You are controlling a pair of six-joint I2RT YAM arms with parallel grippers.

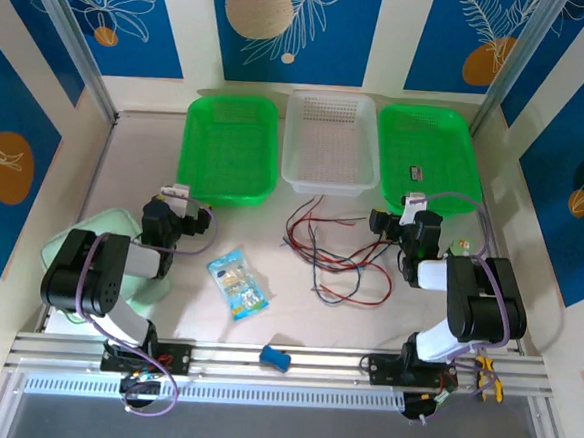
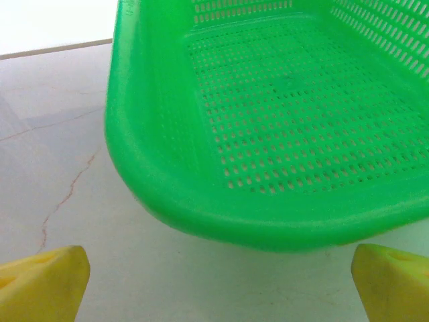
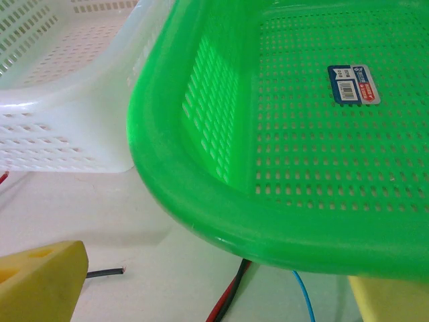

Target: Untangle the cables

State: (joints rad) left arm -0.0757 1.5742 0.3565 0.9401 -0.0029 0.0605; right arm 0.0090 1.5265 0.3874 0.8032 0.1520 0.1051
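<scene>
The cables (image 1: 335,254) lie in a loose tangle of red, black and dark blue wires on the table's middle, in front of the white basket (image 1: 326,188). My left gripper (image 1: 178,196) stands open, left of the tangle, at the near rim of the left green basket (image 1: 226,196). In its wrist view the yellow fingertips (image 2: 40,285) frame bare table, with the gripper (image 2: 218,295) holding nothing. My right gripper (image 1: 413,202) is open at the right green basket (image 1: 392,156). Red and black cables (image 3: 234,295) and a blue one (image 3: 305,298) run under that basket's rim (image 3: 221,228) between the gripper's (image 3: 214,298) fingers.
A snack packet (image 1: 237,283) lies on the near middle of the table and a small blue object (image 1: 277,358) sits on the front rail. A pale green object (image 1: 80,239) lies under the left arm. The right green basket holds a label (image 3: 353,84).
</scene>
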